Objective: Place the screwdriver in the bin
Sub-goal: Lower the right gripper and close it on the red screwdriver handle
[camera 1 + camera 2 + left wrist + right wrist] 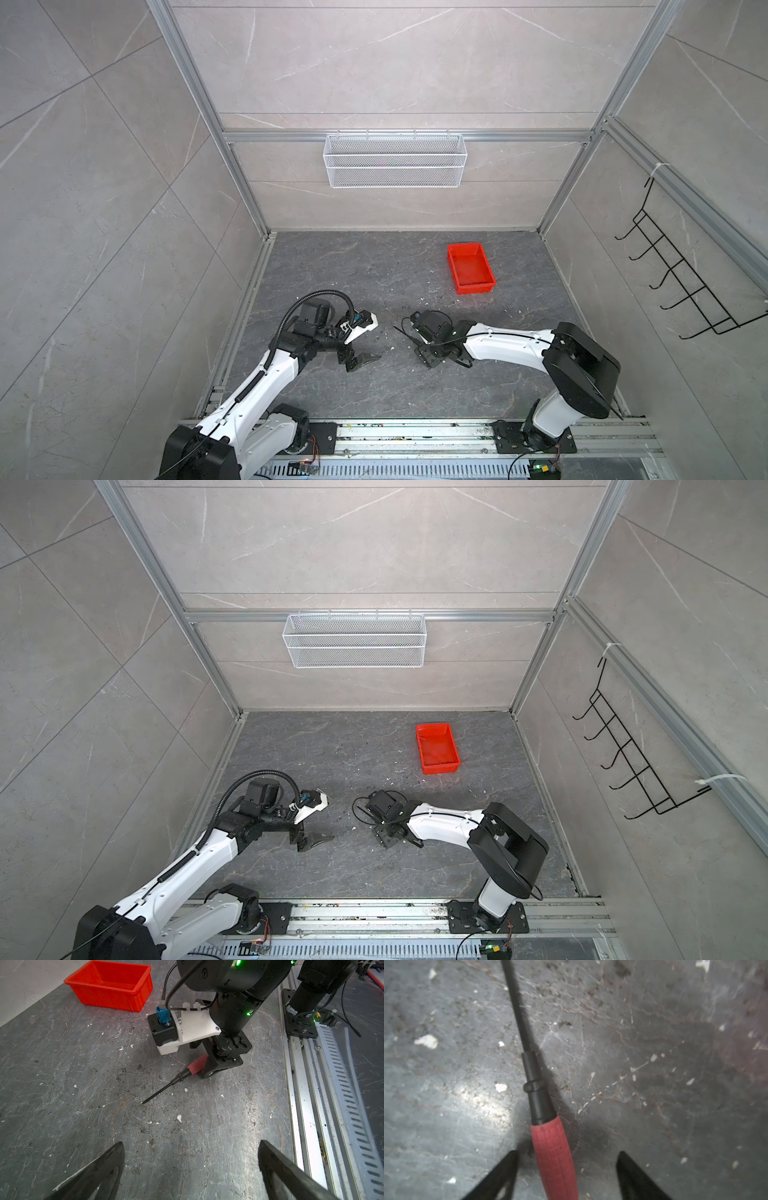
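right gripper [568,1152] spread either side of the screwdriver [538,1103] handle, flat on the floor lower centre in both top views, no pinch yet; centre up, close firm, then lift toward the bin [471,286], right of centre.

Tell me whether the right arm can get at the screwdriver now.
Probably yes: the right gripper sits low with open jaws either side of the screwdriver, which lies on the table with nothing between.

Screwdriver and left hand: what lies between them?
Between the screwdriver and the left hand lies only bare grey tabletop with small white flecks; the left wrist view shows it.
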Motion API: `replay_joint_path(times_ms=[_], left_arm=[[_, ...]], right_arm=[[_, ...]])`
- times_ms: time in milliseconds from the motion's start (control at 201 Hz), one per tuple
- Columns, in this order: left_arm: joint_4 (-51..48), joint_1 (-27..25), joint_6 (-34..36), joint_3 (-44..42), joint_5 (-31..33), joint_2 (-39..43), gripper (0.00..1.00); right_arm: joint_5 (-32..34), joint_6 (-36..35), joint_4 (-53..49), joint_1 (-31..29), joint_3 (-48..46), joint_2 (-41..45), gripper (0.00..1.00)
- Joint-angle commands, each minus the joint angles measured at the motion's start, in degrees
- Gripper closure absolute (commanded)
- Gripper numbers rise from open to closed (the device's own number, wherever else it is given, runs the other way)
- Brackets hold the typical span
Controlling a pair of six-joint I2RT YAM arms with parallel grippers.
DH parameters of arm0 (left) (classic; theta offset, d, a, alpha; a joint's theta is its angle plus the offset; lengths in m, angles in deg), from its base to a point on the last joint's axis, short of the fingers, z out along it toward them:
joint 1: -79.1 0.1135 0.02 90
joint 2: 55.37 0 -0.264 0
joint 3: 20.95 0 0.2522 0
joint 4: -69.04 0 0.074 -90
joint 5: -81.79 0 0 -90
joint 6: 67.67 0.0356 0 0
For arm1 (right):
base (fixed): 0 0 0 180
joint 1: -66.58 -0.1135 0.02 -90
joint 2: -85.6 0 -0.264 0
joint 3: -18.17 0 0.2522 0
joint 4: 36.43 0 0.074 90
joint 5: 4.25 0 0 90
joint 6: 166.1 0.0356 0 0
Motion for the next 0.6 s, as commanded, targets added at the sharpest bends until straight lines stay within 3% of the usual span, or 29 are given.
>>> replay_joint_path(times_ms=[0,319,593], left_arm=[[-0.53,-0.18,0.52,-0.04,-1.82,-0.03,0.00],[-0.50,-0.16,0.53,-0.20,-1.72,-0.02,0.00],[2.54,-0.16,-2.62,-0.38,-0.59,0.08,0.00]], right_arm=[[0.17,0.34,-1.27,0.05,1.65,-1.15,0.40],[0.88,0.42,-1.27,0.02,1.66,-0.37,1.00],[1.76,2.89,2.09,0.10,0.54,3.23,1.00]])
